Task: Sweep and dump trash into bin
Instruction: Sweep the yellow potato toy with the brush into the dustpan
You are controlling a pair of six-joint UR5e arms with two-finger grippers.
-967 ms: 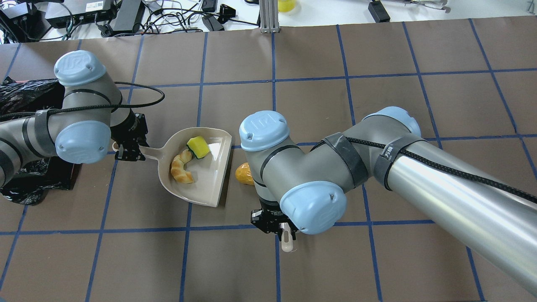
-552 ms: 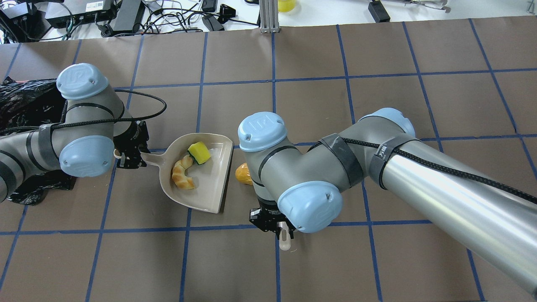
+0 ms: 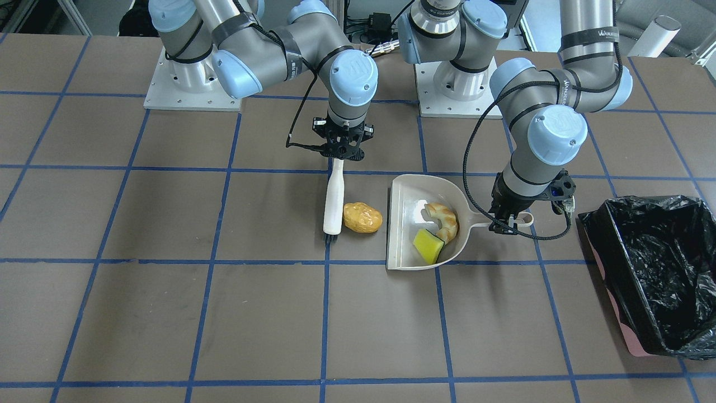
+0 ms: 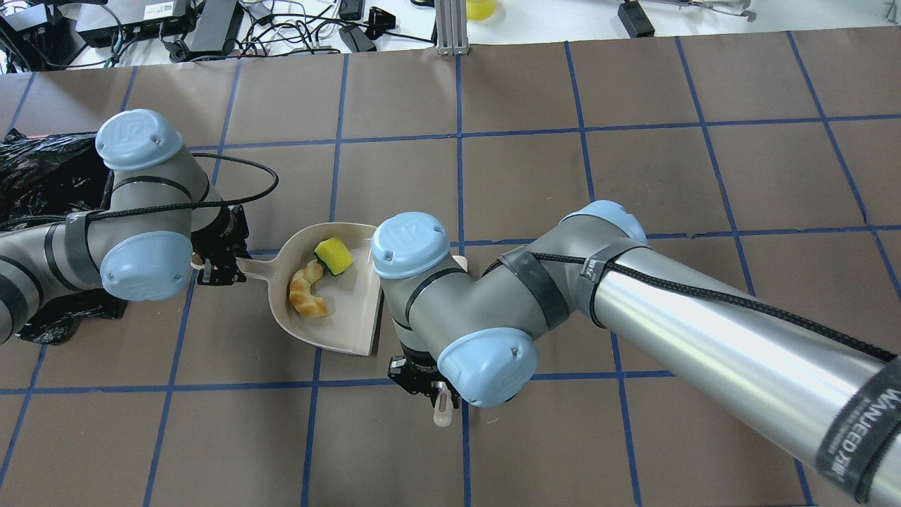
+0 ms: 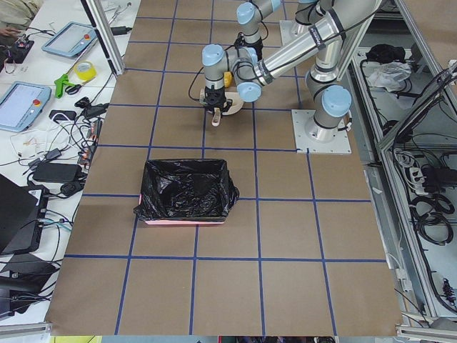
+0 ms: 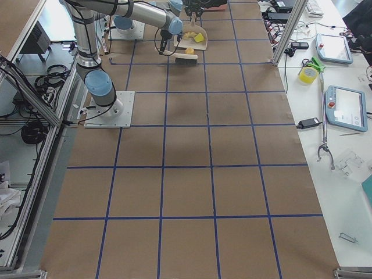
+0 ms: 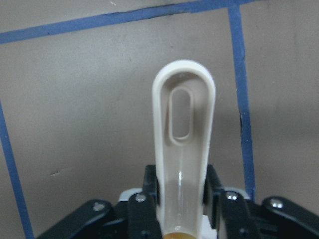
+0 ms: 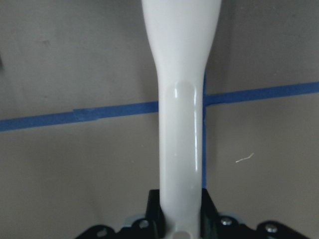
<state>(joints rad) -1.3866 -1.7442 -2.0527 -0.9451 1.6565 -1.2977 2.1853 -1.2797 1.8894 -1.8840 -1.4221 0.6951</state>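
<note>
My left gripper (image 3: 506, 220) is shut on the handle of the beige dustpan (image 3: 404, 249), which lies flat on the table. The croissant piece (image 3: 444, 219) and the yellow-green sponge (image 3: 428, 245) lie in the pan. My right gripper (image 3: 339, 150) is shut on the handle of the beige brush (image 3: 334, 196), bristles on the table. The potato piece (image 3: 362, 218) lies on the table between the brush and the pan's open edge, touching or nearly touching the brush. In the overhead view the right arm hides the potato. The black-lined bin (image 3: 654, 268) stands beyond the left gripper.
The bin also shows in the overhead view (image 4: 42, 176) at the far left edge, partly behind my left arm. Cables and electronics (image 4: 211, 28) lie past the table's far edge. Blue tape lines grid the brown table.
My right arm has moved left with the brush toward the dustpan's open edge, and now covers the potato in the overhead view. The dustpan shifted slightly, then stayed put.
</note>
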